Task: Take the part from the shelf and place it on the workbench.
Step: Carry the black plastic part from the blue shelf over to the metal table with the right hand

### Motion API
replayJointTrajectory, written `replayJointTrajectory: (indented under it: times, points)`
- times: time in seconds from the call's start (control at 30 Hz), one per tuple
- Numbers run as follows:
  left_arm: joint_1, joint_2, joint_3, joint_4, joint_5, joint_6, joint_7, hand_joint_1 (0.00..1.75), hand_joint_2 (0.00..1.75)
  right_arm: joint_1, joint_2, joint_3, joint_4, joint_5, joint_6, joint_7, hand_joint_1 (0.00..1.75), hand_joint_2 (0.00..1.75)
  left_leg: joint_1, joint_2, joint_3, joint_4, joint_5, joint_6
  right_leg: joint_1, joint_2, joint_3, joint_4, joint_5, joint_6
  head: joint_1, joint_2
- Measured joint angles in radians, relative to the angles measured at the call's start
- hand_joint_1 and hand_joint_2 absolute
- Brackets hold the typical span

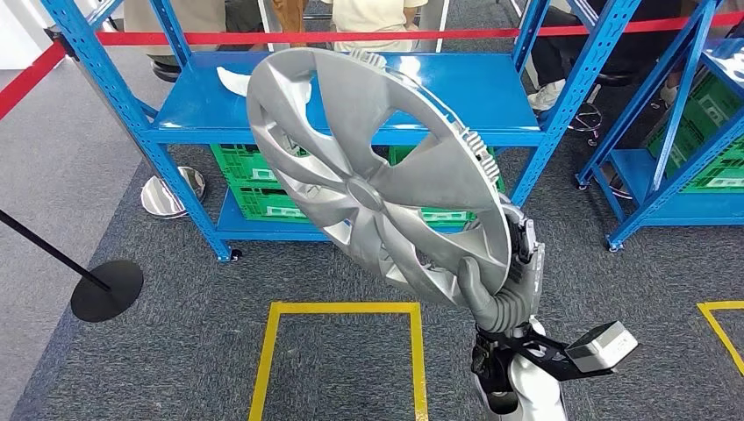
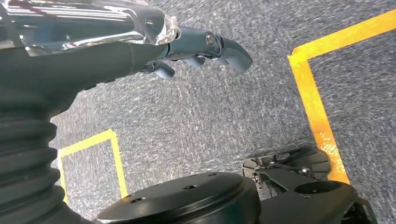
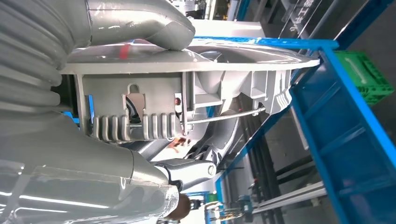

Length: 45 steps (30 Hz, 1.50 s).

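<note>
The part is a large silver wheel cover (image 1: 368, 184), held up tilted in front of the blue shelf (image 1: 202, 110) in the head view. My right hand (image 1: 500, 285) grips its lower right rim, thumb on the front face and fingers behind. In the right wrist view the thumb (image 3: 140, 23) presses on the cover's face, and the ribbed rim with its wire ring (image 3: 187, 93) sits between thumb and fingers. My left hand (image 2: 201, 46) hangs over the grey carpet with its fingers loosely apart and nothing in them.
Green crates (image 1: 250, 180) fill the shelf's lower level and a white piece (image 1: 232, 81) lies on its upper board. A second blue rack (image 1: 684, 175) stands right. A black stanchion base (image 1: 107, 289), red tape (image 1: 263, 37), yellow floor marking (image 1: 342, 309) and seated people (image 1: 373, 17) surround it.
</note>
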Motion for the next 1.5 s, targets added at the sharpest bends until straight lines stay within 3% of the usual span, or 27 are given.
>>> replayJointTrajectory:
  times: [0.07,0.13,0.2,0.23,0.3,0.37,0.4,0.43,0.47,0.5,0.53,0.6,0.67,0.73,0.8,0.87,0.9,0.97,1.03,1.1,1.13,1.23,1.3,1.37,1.4,1.47,1.5]
  points:
    - [-0.004,-0.001,0.003,0.000,0.007,0.006,0.002,0.00,1.75,0.003,-0.001,0.000,0.002,-0.008,0.000,0.000,1.75,1.75,-0.004,-0.001,-0.017,0.011,0.013,-0.007,0.004,0.001,0.109,-0.149,-0.012,-0.009,-0.001,0.000]
    - [-0.006,-0.001,0.007,0.000,0.012,0.011,0.004,0.00,1.75,0.003,-0.001,0.000,0.004,-0.018,0.000,-0.002,1.75,1.75,-0.006,0.000,-0.028,0.016,0.027,-0.018,0.008,0.002,0.155,-0.229,-0.043,-0.014,-0.001,0.000]
    - [-0.008,0.000,0.010,0.000,0.015,0.014,0.007,0.00,1.75,0.004,-0.001,-0.001,0.008,-0.024,0.001,-0.003,1.75,1.75,-0.007,0.000,-0.043,0.020,0.031,-0.029,0.006,0.001,0.141,-0.238,-0.037,-0.025,-0.001,0.000]
    - [-0.009,0.000,0.012,0.000,0.016,0.015,0.009,0.00,1.75,0.005,-0.001,-0.002,0.011,-0.027,0.002,-0.003,1.75,1.75,-0.006,0.000,-0.052,0.033,0.011,-0.036,0.003,0.000,0.128,-0.239,-0.029,-0.033,-0.003,0.000]
    - [-0.012,0.000,0.016,0.000,0.017,0.017,0.013,0.00,1.75,0.006,-0.001,-0.005,0.017,-0.032,0.003,-0.003,1.75,1.75,-0.003,-0.002,-0.069,0.105,-0.077,-0.049,0.001,-0.003,0.099,-0.240,-0.006,-0.046,-0.008,0.000]
    - [-0.015,0.000,0.021,0.000,0.018,0.019,0.016,0.00,1.75,0.007,-0.001,-0.007,0.024,-0.035,0.004,-0.003,1.75,1.75,-0.001,-0.002,-0.078,0.225,-0.161,-0.057,0.003,-0.004,0.070,-0.238,0.018,-0.049,-0.010,0.000]
    - [-0.015,-0.001,0.023,0.000,0.018,0.020,0.018,0.00,1.75,0.009,-0.001,-0.008,0.027,-0.036,0.004,-0.003,1.75,1.75,-0.001,-0.002,-0.074,0.272,-0.169,-0.058,0.004,-0.005,0.055,-0.236,0.031,-0.049,-0.010,0.000]
    - [-0.016,-0.001,0.024,0.000,0.019,0.021,0.020,0.00,1.75,0.011,-0.001,-0.010,0.029,-0.038,0.004,-0.003,1.75,1.75,0.000,-0.002,-0.060,0.293,-0.153,-0.058,0.005,-0.005,0.037,-0.234,0.043,-0.048,-0.010,0.000]
    - [-0.014,-0.001,0.025,0.000,0.018,0.024,0.022,0.00,1.75,0.014,-0.001,-0.011,0.031,-0.039,0.004,-0.003,1.75,1.75,0.001,-0.003,-0.032,0.279,-0.121,-0.057,0.006,-0.005,0.019,-0.230,0.055,-0.046,-0.010,0.000]
    - [-0.012,-0.001,0.025,0.000,0.018,0.026,0.023,0.00,1.75,0.017,-0.001,-0.012,0.033,-0.039,0.004,-0.003,1.75,1.75,0.003,-0.003,0.008,0.233,-0.090,-0.054,0.007,-0.005,0.004,-0.228,0.066,-0.044,-0.010,0.000]
    - [-0.007,0.001,0.026,0.000,0.017,0.030,0.025,0.00,1.75,0.020,-0.001,-0.014,0.033,-0.040,0.004,-0.003,1.75,1.75,0.003,-0.005,0.058,0.161,-0.080,-0.051,0.009,-0.005,-0.009,-0.226,0.077,-0.041,-0.010,0.000]
    - [0.004,0.005,0.026,0.000,0.016,0.034,0.026,0.00,1.75,0.024,-0.001,-0.017,0.033,-0.040,0.004,-0.003,1.75,1.75,0.001,-0.008,0.144,0.017,-0.103,-0.042,0.011,-0.006,-0.024,-0.225,0.098,-0.033,-0.010,0.000]
    - [0.012,0.009,0.027,0.000,0.016,0.036,0.026,0.00,1.75,0.026,0.000,-0.020,0.033,-0.040,0.004,-0.004,1.75,1.75,-0.004,-0.008,0.166,-0.041,-0.123,-0.032,0.011,-0.008,-0.034,-0.228,0.122,-0.021,-0.009,0.000]
    - [0.017,0.012,0.027,0.000,0.015,0.037,0.027,0.00,1.75,0.030,0.000,-0.022,0.033,-0.040,0.004,-0.004,1.75,1.75,0.000,-0.005,0.144,-0.044,-0.106,-0.016,0.010,-0.007,-0.049,-0.223,0.117,-0.010,-0.009,0.000]
    - [0.022,0.013,0.027,0.000,0.014,0.037,0.027,0.00,1.75,0.034,-0.001,-0.023,0.033,-0.038,0.004,-0.004,1.75,1.75,0.005,0.001,0.116,-0.043,-0.079,0.000,0.009,-0.003,-0.073,-0.158,0.035,-0.001,-0.004,0.000]
    - [0.024,0.015,0.027,0.000,0.014,0.037,0.027,0.00,1.75,0.040,-0.001,-0.024,0.033,-0.035,0.004,-0.004,1.75,1.75,0.005,0.004,0.083,-0.038,-0.055,0.004,0.009,-0.002,-0.101,-0.025,-0.058,0.007,0.000,0.000]
    - [0.024,0.015,0.027,0.000,0.014,0.038,0.027,0.00,1.75,0.043,-0.001,-0.024,0.033,-0.034,0.004,-0.004,1.75,1.75,0.005,0.005,0.066,-0.033,-0.043,0.004,0.009,-0.001,-0.107,0.035,-0.072,0.010,0.001,0.000]
    - [0.024,0.015,0.027,0.000,0.015,0.043,0.030,0.00,1.75,0.049,-0.001,-0.026,0.033,-0.033,0.004,-0.004,1.75,1.75,0.006,0.006,0.032,-0.018,-0.025,0.000,0.008,-0.001,-0.079,0.067,-0.035,0.012,0.001,0.000]
    - [0.024,0.016,0.028,0.000,0.015,0.047,0.033,0.00,1.75,0.048,-0.001,-0.028,0.032,-0.032,0.004,-0.004,1.75,1.75,0.007,0.007,-0.002,0.006,-0.014,-0.007,0.005,-0.001,0.012,-0.037,0.002,0.013,0.001,0.000]
    - [0.023,0.017,0.028,0.000,0.015,0.051,0.034,0.00,1.75,0.046,-0.001,-0.030,0.031,-0.032,0.004,-0.004,1.75,1.75,0.006,0.005,-0.030,0.030,-0.006,-0.017,0.005,0.002,0.095,-0.163,-0.021,0.008,0.001,0.000]
    - [0.023,0.018,0.028,0.000,0.015,0.051,0.034,0.00,1.75,0.044,-0.001,-0.031,0.031,-0.032,0.004,-0.004,1.75,1.75,0.004,0.005,-0.040,0.038,0.000,-0.023,0.006,0.004,0.112,-0.198,-0.040,0.003,0.001,0.000]
    - [0.024,0.020,0.029,0.000,0.015,0.052,0.039,0.00,1.75,0.043,-0.001,-0.034,0.029,-0.031,0.004,-0.005,1.75,1.75,0.006,0.002,-0.063,0.050,0.003,-0.041,0.006,0.005,0.092,-0.212,-0.035,-0.025,0.000,0.000]
    - [0.025,0.021,0.030,0.000,0.016,0.052,0.044,0.00,1.75,0.043,-0.001,-0.036,0.029,-0.025,0.003,-0.005,1.75,1.75,0.008,-0.003,-0.087,0.108,-0.066,-0.052,0.003,0.003,0.065,-0.213,-0.012,-0.041,-0.003,0.000]
    - [0.026,0.021,0.032,0.000,0.017,0.052,0.048,0.00,1.75,0.044,-0.001,-0.036,0.029,-0.018,0.001,-0.005,1.75,1.75,0.009,-0.005,-0.118,0.223,-0.161,-0.059,0.004,0.003,0.037,-0.213,0.013,-0.047,-0.006,0.000]
    - [0.025,0.021,0.034,0.000,0.017,0.052,0.050,0.00,1.75,0.044,-0.001,-0.037,0.029,-0.016,0.000,-0.005,1.75,1.75,0.009,-0.005,-0.129,0.280,-0.184,-0.059,0.005,0.002,0.021,-0.212,0.027,-0.047,-0.006,0.000]
    - [0.025,0.020,0.037,0.000,0.017,0.052,0.051,0.00,1.75,0.046,-0.001,-0.037,0.029,-0.016,-0.002,-0.005,1.75,1.75,0.008,-0.006,-0.111,0.320,-0.156,-0.056,0.008,0.002,-0.012,-0.211,0.054,-0.045,-0.006,0.000]
    - [0.025,0.020,0.037,0.000,0.017,0.052,0.052,0.00,1.75,0.046,-0.001,-0.038,0.029,-0.016,-0.003,-0.005,1.75,1.75,0.008,-0.006,-0.077,0.290,-0.123,-0.052,0.010,0.003,-0.028,-0.211,0.068,-0.044,-0.006,0.000]
